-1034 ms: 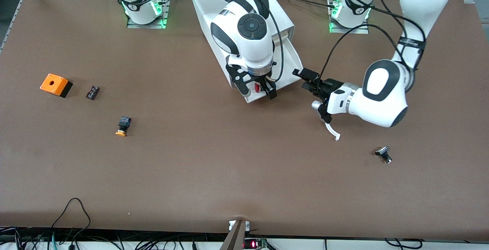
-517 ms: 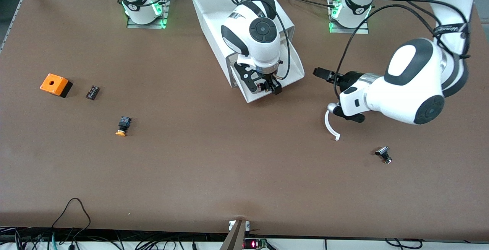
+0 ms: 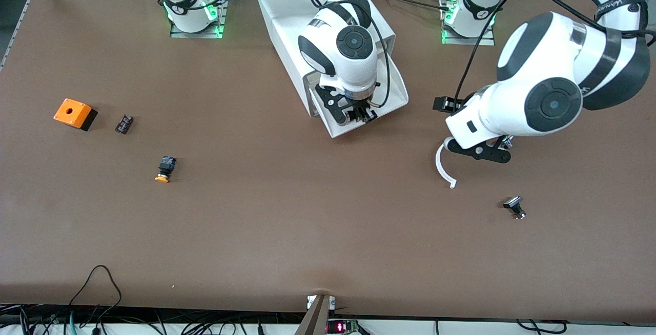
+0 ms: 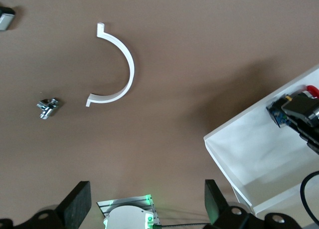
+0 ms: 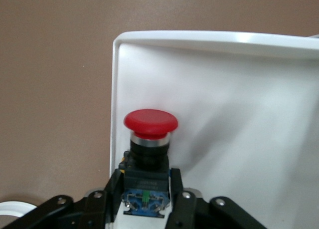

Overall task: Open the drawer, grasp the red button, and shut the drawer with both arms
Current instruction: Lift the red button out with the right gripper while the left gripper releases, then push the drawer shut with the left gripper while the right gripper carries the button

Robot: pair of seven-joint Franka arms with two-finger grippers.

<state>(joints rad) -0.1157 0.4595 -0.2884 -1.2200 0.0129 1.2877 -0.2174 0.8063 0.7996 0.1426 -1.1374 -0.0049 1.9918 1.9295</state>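
Observation:
The drawer (image 3: 393, 100) stands pulled out of the white cabinet (image 3: 287, 17); it also shows in the right wrist view (image 5: 199, 37) and the left wrist view (image 4: 249, 159). My right gripper (image 3: 359, 116) is over the drawer's front corner, shut on the black and bluish body of the button (image 5: 151, 121); its red cap points away from the fingers (image 5: 112, 189). The button (image 4: 313, 91) also shows in the left wrist view. My left gripper (image 3: 445, 103) is open and empty, up over the table beside the drawer toward the left arm's end, its fingers (image 4: 79, 204) wide apart.
A white curved strip (image 3: 444, 168) lies under the left hand, and shows in the left wrist view (image 4: 119, 64) by a small metal part (image 4: 47, 107). A black part (image 3: 514, 207) lies nearer the camera. An orange box (image 3: 75, 113), a small black piece (image 3: 124, 123) and an orange-capped button (image 3: 164, 168) lie toward the right arm's end.
My right gripper has closed on the button in the drawer. My left arm has drawn away from the drawer's front toward its own end, risen and turned its wrist.

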